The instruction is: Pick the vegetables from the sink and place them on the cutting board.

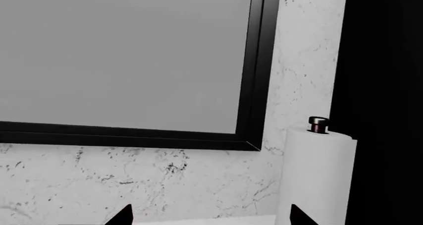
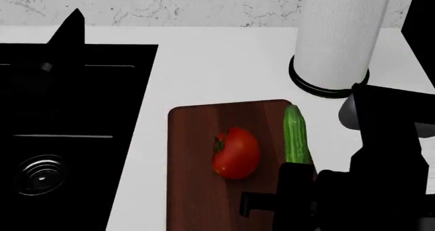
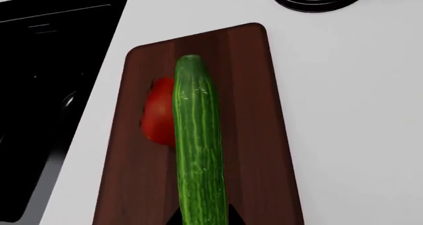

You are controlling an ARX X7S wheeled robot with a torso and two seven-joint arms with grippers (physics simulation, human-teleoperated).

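A: Though the right arm blocks the lower corner of our head view, we can see the tomato [image 2: 237,152] lying on the cutting board [image 2: 197,190], its green stem toward the sink [image 2: 75,114].

B: And the cucumber [image 2: 296,139]?

A: Along the board's edge on the paper towel side in the head view. Its near end disappears behind the right gripper [image 2: 296,182]. From the right wrist, the cucumber [image 3: 197,140] runs lengthwise over the cutting board [image 3: 254,136] and covers half the tomato [image 3: 157,118]; we cannot tell whether it touches the wood.

B: Is the gripper closed on it?

A: Two dark fingertips [image 3: 235,219] flank the cucumber's near end at the frame's edge, tight against it, so we read it as clamped there. The fingers are mostly cut off.

B: The left gripper?

A: Only two black tips [image 1: 122,216] poke into its wrist view, set well apart. Beyond them we see marbled wall [image 1: 132,180], a black-framed grey panel [image 1: 126,56], and the paper towel roll [image 1: 317,175].

B: The sink?

A: Mostly black; one ringed drain [image 2: 42,176] shows, and the faucet is hard to make out.
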